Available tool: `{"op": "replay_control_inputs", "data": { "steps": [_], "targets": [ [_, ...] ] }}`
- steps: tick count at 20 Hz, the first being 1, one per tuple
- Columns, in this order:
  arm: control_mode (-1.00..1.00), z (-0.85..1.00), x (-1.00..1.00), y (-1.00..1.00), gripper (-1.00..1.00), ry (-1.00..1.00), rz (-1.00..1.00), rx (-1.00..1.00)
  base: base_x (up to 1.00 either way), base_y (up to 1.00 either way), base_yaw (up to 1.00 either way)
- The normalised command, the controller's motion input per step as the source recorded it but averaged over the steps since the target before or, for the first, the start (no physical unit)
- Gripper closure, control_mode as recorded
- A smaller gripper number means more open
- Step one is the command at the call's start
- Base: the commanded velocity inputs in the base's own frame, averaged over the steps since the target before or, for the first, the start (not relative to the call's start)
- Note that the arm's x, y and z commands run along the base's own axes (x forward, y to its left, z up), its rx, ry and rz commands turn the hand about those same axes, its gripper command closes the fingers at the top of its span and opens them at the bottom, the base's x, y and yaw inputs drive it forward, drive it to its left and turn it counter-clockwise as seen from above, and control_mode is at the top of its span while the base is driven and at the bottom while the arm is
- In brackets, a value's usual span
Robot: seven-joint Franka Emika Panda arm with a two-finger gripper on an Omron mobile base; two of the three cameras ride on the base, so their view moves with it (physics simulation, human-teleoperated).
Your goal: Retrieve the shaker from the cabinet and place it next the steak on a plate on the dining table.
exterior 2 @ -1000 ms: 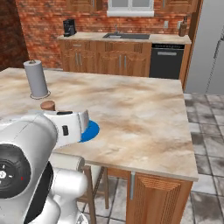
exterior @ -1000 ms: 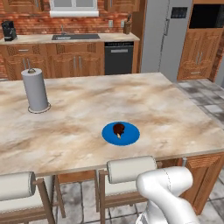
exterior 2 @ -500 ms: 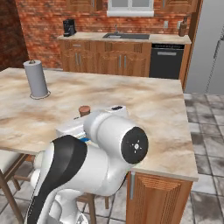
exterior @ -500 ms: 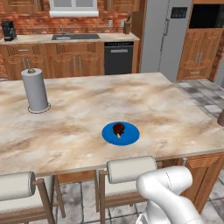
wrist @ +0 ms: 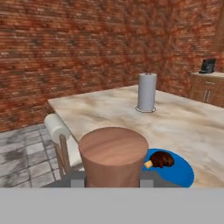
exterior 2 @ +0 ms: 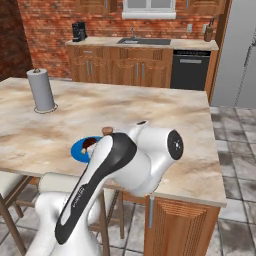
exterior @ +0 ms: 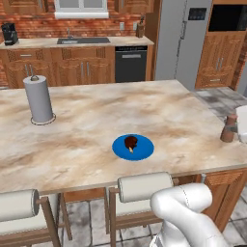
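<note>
- Left base view: large marbled desk (exterior: 96, 116), stools along its near edge.
- Grey paper towel roll (exterior: 39, 100) upright, far left on the desk, well apart from the plate.
- Blue plate (exterior: 133, 146) near the front edge, carrying the steak (exterior: 130, 142).
- Shaker (exterior: 228, 128) upright at the right edge of the desk, well apart from the plate.
- Claw (wrist: 113, 180) clenched around the shaker.

Open dining table (exterior: 159, 108) surrounds the plate (exterior: 133, 147); paper towel roll (exterior: 38, 100) stands well apart.
</note>
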Motion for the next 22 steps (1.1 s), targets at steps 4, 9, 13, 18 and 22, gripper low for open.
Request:
{"op": "replay_control_inputs", "data": {
  "steps": [4, 9, 13, 18, 22],
  "targets": [
    [-1.0, -0.38, 0.72, 0.03, 1.0, 0.21, 0.08, -0.04, 0.0, 0.0, 0.0],
    [-1.0, -0.37, 0.41, 0.03, 1.0, -0.01, 0.06, 0.0, 0.0, 0.0, 0.0],
    [-1.0, -0.35, 0.25, 0.03, 1.0, -0.07, 0.08, 0.0, 0.0, 0.0, 0.0],
    [-1.0, -0.37, 0.3, 0.05, 1.0, -0.05, 0.08, 0.0, 0.0, 0.0, 0.0],
    [-1.0, -0.26, 0.34, 0.06, 1.0, -0.01, 0.07, 0.0, 0.0, 0.0, 0.0]
  ]
}}
